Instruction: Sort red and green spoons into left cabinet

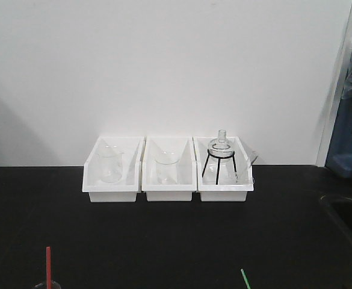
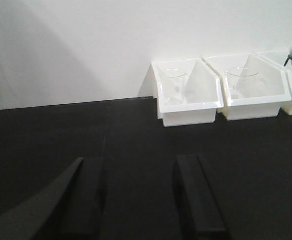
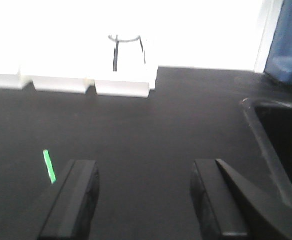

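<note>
Only the upper handle of the red spoon (image 1: 48, 265) shows, rising from the bottom left edge of the front view beside a clear glass rim. The green spoon (image 1: 245, 278) likewise shows just a handle tip at the bottom edge, right of centre. In the right wrist view the green spoon (image 3: 48, 166) stands just left of my right gripper (image 3: 145, 165), which is open and empty. My left gripper (image 2: 136, 162) is open over bare black table with nothing between its fingers. A blue object with clear plastic, beside a white frame, shows at the right edge.
Three white bins (image 1: 166, 194) line the back wall on the black table (image 1: 163, 241), holding clear beakers and a flask on a black tripod (image 1: 219, 158). A sunken black sink (image 3: 280, 145) lies at the table's right side.
</note>
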